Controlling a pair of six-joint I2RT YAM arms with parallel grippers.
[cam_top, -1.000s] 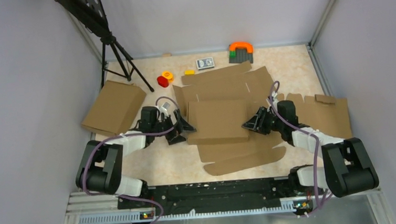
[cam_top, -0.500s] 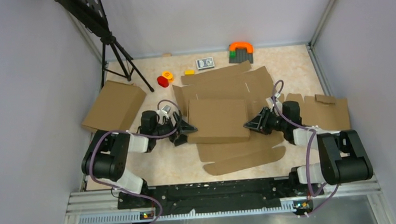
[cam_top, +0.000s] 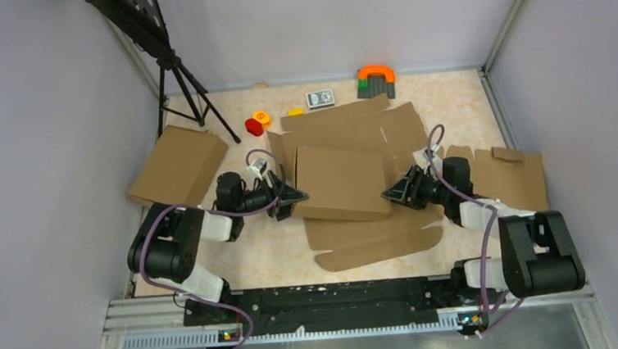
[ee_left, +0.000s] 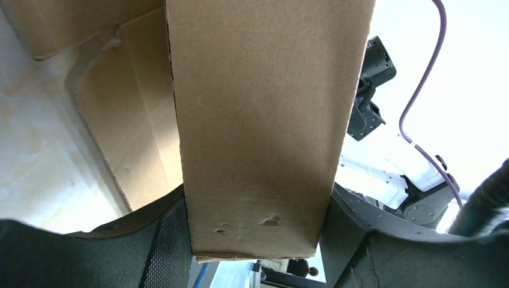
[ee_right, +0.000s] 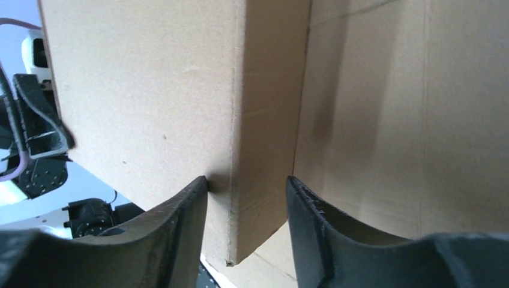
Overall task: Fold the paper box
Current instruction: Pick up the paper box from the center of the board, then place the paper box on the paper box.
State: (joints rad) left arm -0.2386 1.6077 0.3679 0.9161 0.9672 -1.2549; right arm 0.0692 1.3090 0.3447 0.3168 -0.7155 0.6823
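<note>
At the centre of the overhead view, the paper box (cam_top: 341, 184) lies on the pale table (cam_top: 254, 252), its broad middle panel raised between two pincers while a separate cardboard sheet spreads flat beneath it toward the top and the bottom of the frame. Left of the panel, the left gripper (cam_top: 291, 199) meets the box's left edge; its wrist view shows a thick folded wall of cardboard filling the whole gap between the two fingers (ee_left: 171, 237), which appear pressed against both sides of it. Right of the panel, the right gripper (cam_top: 391, 192) takes the opposite edge; its wrist view shows narrow jaws straddling a folded corner, one finger on the wide face and the other on the side wall.

A smaller cardboard slab (cam_top: 178, 165) lies at centre left, well apart from the box, below the legs of a black tripod (cam_top: 187, 93). Another cut cardboard sheet (cam_top: 507, 179) lies at centre right, just behind the right arm. Along the upper edge of the table sit a red block (cam_top: 254, 127), a yellow disc (cam_top: 262, 117), a yellow block (cam_top: 295, 111), a card deck (cam_top: 320, 99) and an orange-topped toy (cam_top: 375, 79). The rear flap of the sheet beneath the box reaches near the deck.
</note>
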